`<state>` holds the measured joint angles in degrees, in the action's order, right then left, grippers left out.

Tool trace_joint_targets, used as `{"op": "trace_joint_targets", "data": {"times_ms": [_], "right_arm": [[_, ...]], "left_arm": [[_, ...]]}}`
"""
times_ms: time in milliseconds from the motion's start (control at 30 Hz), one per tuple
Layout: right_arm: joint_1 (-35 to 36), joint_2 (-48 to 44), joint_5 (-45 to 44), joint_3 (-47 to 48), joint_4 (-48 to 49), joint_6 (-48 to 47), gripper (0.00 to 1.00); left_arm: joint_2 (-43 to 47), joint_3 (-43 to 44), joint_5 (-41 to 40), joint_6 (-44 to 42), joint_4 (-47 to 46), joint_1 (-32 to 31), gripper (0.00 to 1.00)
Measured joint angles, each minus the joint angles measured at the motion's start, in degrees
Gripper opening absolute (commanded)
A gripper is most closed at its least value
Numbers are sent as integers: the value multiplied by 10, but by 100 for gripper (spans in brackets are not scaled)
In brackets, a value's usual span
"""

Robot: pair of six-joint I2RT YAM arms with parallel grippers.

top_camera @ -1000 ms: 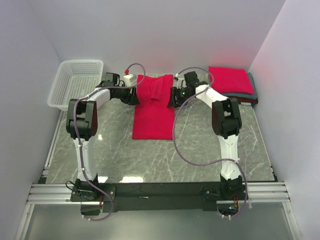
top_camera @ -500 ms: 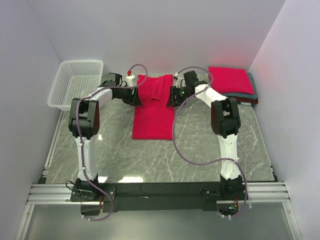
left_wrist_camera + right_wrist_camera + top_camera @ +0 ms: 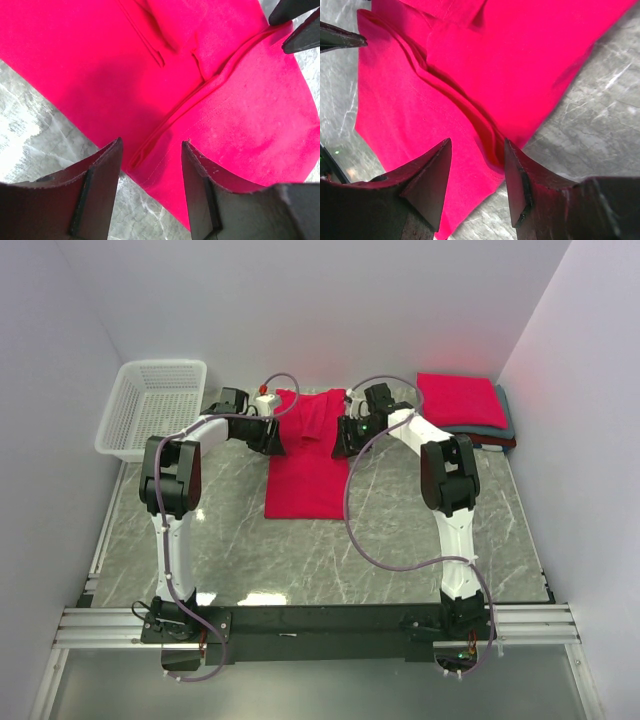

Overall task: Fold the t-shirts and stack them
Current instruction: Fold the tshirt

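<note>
A crimson t-shirt (image 3: 307,455) lies partly folded on the marble table (image 3: 420,540), its top bunched at the far edge. My left gripper (image 3: 273,437) is open over the shirt's left edge; in the left wrist view (image 3: 151,145) a folded seam of the shirt (image 3: 210,100) lies between its fingers. My right gripper (image 3: 343,440) is open over the shirt's right edge; in the right wrist view (image 3: 477,142) the layered folded edge of the shirt (image 3: 420,110) lies between its fingers. A stack of folded shirts (image 3: 463,405), crimson on top of grey and dark red, sits at the back right.
A white lattice basket (image 3: 153,405) stands at the back left. Walls close in on the left, back and right. The arms' cables loop over the table near the shirt.
Both grippers have shifted slightly toward each other. The bunched top of the shirt has moved a little.
</note>
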<state>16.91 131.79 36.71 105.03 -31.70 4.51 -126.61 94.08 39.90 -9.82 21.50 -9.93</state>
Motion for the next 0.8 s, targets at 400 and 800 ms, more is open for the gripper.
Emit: {"op": "trace_joint_targets", "data": {"times_ms": [400,800], "right_arm": [[6,8,-29,7,-9,-12,57],[12,-5,-75,-9,8,-14,58]], "left_arm": [[0,0,-23,0,7,-4,55],[-1,0,-23,0,19,-6,54]]}}
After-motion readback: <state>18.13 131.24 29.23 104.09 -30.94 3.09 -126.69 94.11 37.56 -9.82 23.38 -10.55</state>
